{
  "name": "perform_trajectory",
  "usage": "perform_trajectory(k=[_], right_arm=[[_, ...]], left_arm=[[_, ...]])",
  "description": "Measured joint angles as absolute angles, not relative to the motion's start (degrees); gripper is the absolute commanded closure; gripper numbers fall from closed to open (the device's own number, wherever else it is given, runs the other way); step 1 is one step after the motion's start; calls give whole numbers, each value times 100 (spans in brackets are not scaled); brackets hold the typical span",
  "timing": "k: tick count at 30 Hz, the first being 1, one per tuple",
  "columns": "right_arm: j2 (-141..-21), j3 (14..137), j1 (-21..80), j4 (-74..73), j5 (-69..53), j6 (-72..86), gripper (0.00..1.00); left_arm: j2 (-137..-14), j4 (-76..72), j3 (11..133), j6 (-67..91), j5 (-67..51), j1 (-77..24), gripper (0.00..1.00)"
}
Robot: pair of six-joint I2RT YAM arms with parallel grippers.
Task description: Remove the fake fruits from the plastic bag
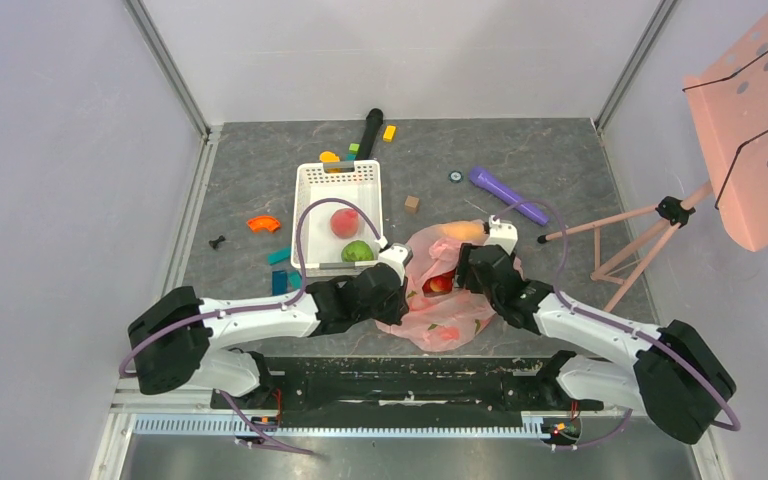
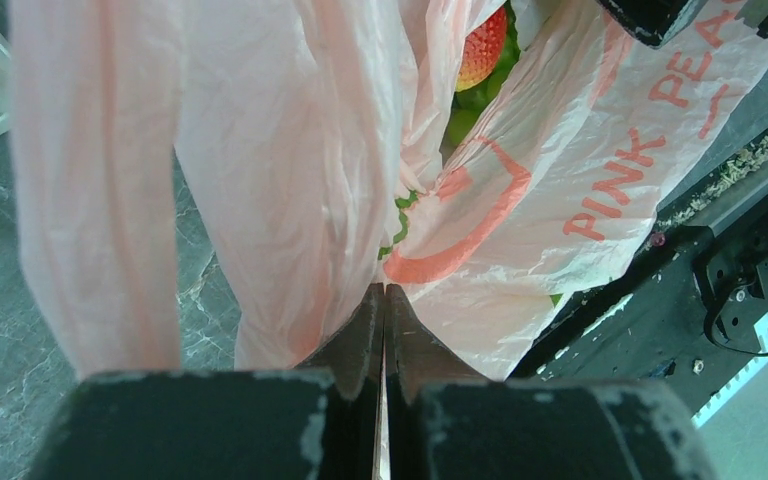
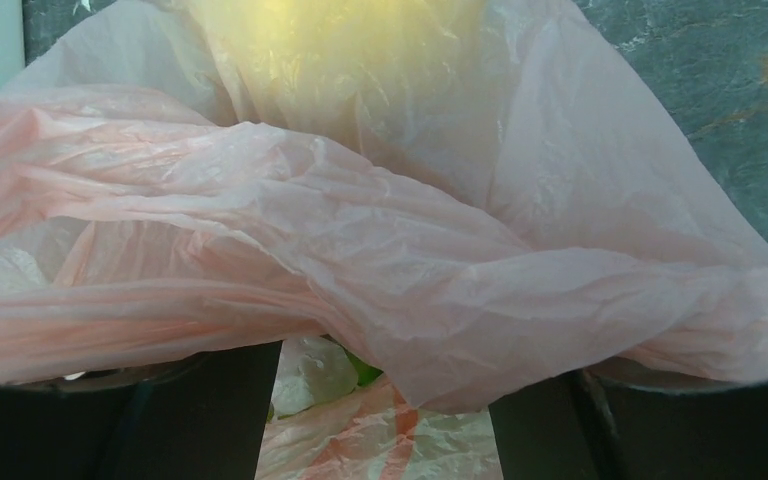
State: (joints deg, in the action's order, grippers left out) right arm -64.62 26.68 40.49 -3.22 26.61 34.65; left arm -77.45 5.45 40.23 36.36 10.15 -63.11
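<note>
Left jaws are pinching the plastic bag [image 1: 445,322]; right jaws are gaping at its mouth, risking catching film, not red fruit [image 2: 482,48].

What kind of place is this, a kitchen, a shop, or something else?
Likely a robotics lab test cell: plain panel walls enclose a grey table, the left arm and right arm are bolted at its near edge, and toy blocks lie scattered as props.

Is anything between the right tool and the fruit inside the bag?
Yes. A fold of the plastic bag drapes across the open right tool, and the yellow-orange fruit shows only as a glow through the film beyond it.
</note>
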Motion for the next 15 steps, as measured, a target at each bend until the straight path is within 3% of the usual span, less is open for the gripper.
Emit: perform_trajectory(k=[9, 10, 15], right_arm=[[-6805, 2563, 3817, 248, 2200, 3568, 29], [-6823, 2536, 3778, 307, 2156, 3581, 31], [-6842, 2222, 3559, 893, 1649, 3645, 61]], left_arm=[[-7765, 539, 4023, 3636, 991, -6311, 98], [-7765, 539, 4023, 3636, 991, -6311, 98], [-7765, 539, 4023, 3636, 991, -6311, 98]])
